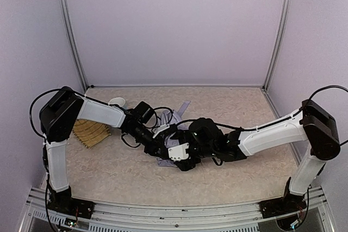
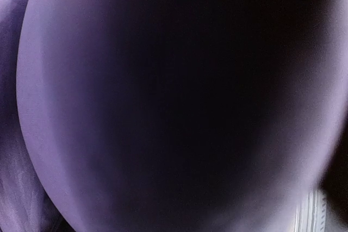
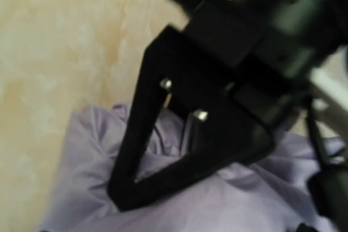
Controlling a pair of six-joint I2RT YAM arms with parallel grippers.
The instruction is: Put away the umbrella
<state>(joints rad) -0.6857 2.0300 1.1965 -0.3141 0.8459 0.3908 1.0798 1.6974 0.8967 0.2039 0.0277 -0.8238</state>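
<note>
Top external view: from their bases at the near edge of the bench (image 1: 136,186), both arms lean inward and low, elbows out, so their wrists meet over the bench's middle. The umbrella (image 1: 182,106) lies there as a crumpled lavender bundle, mostly hidden under the two heads, with a strip of fabric poking out toward the far edge. The left gripper (image 1: 161,144) reaches in from the left and the right gripper (image 1: 184,155) from the right, seemingly to gather loose cloth from both sides so it can be folded down.

From above, neither pair of jaws shows clearly, so I cannot tell whether they are apart or pinching fabric. The left wrist view is filled with shadowed lavender cloth, the lens pressed close to it. The right wrist view shows a black triangular finger (image 3: 138,129) digging into rumpled fabric; whose it is, I cannot tell.

Toward the far left corner sit a woven mat (image 1: 89,132) and a small white cup (image 1: 117,101), apart from the bundle.
</note>
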